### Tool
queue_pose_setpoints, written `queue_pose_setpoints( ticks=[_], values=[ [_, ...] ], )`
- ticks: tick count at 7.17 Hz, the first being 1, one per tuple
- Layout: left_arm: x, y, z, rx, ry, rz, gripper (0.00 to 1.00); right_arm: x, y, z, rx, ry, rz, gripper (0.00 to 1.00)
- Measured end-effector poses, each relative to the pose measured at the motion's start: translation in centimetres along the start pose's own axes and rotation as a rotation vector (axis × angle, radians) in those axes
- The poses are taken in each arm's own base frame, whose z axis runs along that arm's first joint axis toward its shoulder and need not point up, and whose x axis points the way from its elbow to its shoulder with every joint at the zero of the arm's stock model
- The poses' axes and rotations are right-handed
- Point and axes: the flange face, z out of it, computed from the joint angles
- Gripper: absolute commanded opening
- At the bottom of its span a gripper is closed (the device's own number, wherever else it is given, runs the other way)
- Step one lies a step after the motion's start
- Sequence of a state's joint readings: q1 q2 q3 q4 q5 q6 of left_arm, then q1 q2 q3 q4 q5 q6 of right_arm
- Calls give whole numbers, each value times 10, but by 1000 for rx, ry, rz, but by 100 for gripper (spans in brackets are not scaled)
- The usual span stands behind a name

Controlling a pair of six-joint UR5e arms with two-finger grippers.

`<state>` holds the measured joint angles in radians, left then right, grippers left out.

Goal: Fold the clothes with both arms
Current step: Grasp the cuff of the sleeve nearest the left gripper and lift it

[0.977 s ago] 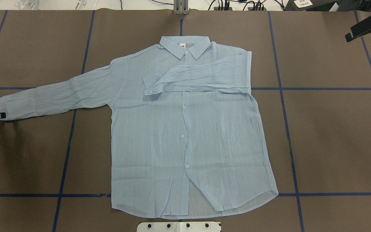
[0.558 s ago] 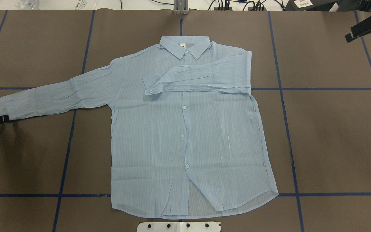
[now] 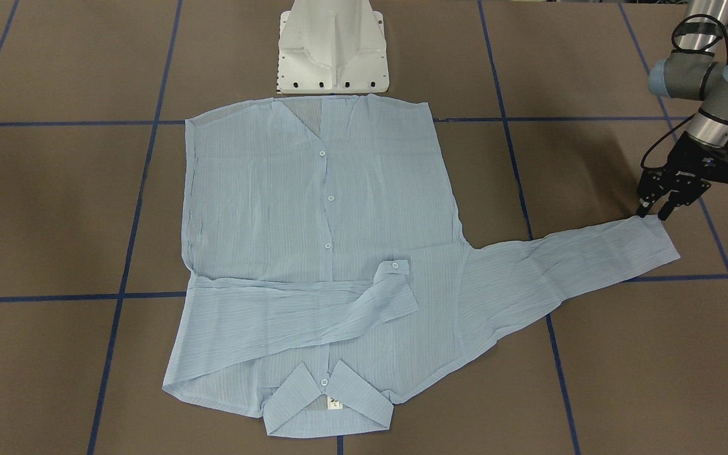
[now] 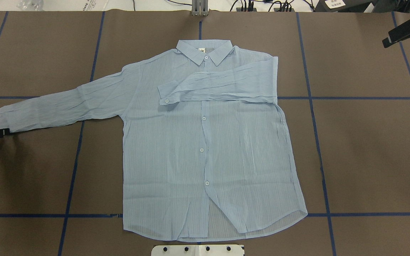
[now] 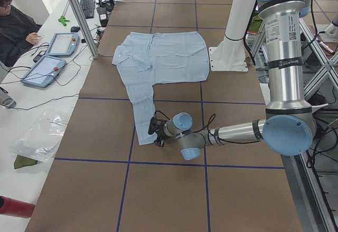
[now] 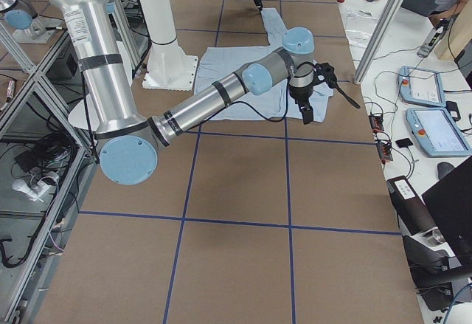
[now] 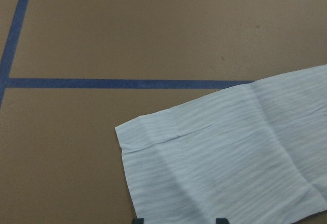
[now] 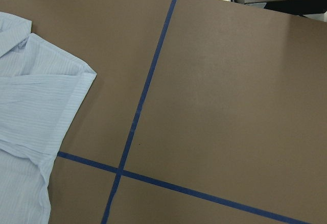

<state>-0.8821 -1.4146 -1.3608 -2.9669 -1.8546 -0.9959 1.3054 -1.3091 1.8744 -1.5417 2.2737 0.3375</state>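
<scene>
The light blue striped shirt (image 4: 205,149) lies flat and buttoned on the brown table, collar at the far side. One sleeve (image 4: 219,87) is folded across the chest. The other sleeve (image 4: 66,105) stretches out to the left. My left gripper (image 3: 653,213) is open and low at that sleeve's cuff corner. In the left wrist view the cuff (image 7: 168,147) lies between the two fingertips. My right gripper (image 6: 306,114) hangs above bare table beyond the shirt's right shoulder, holding nothing. It is open. A black part of that arm (image 4: 404,32) shows at the overhead view's top right.
The white pedestal base (image 3: 332,50) stands at the near table edge by the shirt's hem. Blue tape lines (image 4: 311,97) cross the brown table. Cables and a metal post (image 4: 199,9) sit along the far edge. Tablets (image 5: 53,57) and an operator are on a side bench.
My left gripper has shifted a little toward the cuff corner and lower. The shirt has not moved. The right arm has barely moved.
</scene>
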Motion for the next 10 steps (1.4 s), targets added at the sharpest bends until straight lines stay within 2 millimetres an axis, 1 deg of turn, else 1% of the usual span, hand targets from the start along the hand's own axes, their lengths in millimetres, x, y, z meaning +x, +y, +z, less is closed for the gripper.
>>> queue_pose_setpoints(
  ticks=[1,2,3,5,7,8,9,10],
  values=[
    [0,0,0,0,0,0,39,0,0,0,-1,0,1,100],
    [0,0,0,1,-1,0,12,1,1,1,-2,0,2,100],
    [-1,0,0,0,-2,0,0,1,1,1,-2,0,2,100],
    [-3,2,-1,-2,-5,0,0,1,2,1,-3,0,3,100],
    [0,1,-2,-5,2,17,0,1,2,1,-3,0,4,100],
    [6,-2,-4,-2,16,26,0,1,2,1,-3,0,5,100],
    [22,-11,-8,7,49,39,0,1,2,1,-3,0,5,100],
    [45,-23,-15,24,98,55,0,2,3,1,-4,0,6,100]
  ],
)
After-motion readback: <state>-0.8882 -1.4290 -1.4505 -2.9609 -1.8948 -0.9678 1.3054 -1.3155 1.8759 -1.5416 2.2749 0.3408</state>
